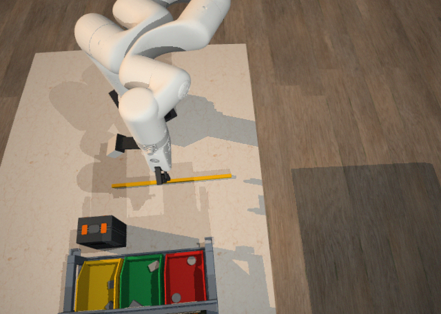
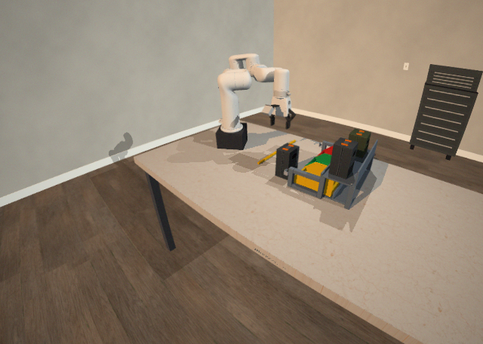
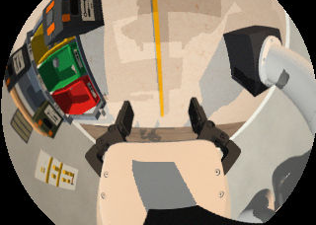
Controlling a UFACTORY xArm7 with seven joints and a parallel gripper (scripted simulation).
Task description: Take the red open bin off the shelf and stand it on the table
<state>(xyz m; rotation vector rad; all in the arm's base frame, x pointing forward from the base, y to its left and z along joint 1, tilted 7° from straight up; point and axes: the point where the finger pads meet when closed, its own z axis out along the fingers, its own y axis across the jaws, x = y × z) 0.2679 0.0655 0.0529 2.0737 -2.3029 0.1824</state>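
Observation:
The red bin [image 1: 185, 278] [image 2: 327, 152] [image 3: 74, 101] sits on the grey shelf [image 1: 211, 275] [image 2: 348, 194], at its right end in the top view. Two round grey parts lie in it. The green bin [image 1: 142, 280] [image 2: 322, 160] [image 3: 59, 72] is beside it, and the yellow bin [image 1: 94, 282] [image 2: 309, 181] [image 3: 39, 44] is at the other end; both hold grey parts. My gripper [image 1: 162, 177] [image 2: 280, 123] [image 3: 160, 106] is open and empty. It hangs above the table over the yellow strip, well away from the shelf's open front.
A black case [image 1: 94, 232] [image 2: 286, 161] [image 3: 74, 18] stands on the table in front of the yellow bin's end of the shelf. A yellow strip [image 1: 210, 178] [image 2: 267, 158] [image 3: 157, 52] lies across the table [image 1: 235, 211]. Two more cases, black [image 2: 343, 159] and dark green [image 2: 359, 139], stand atop the shelf.

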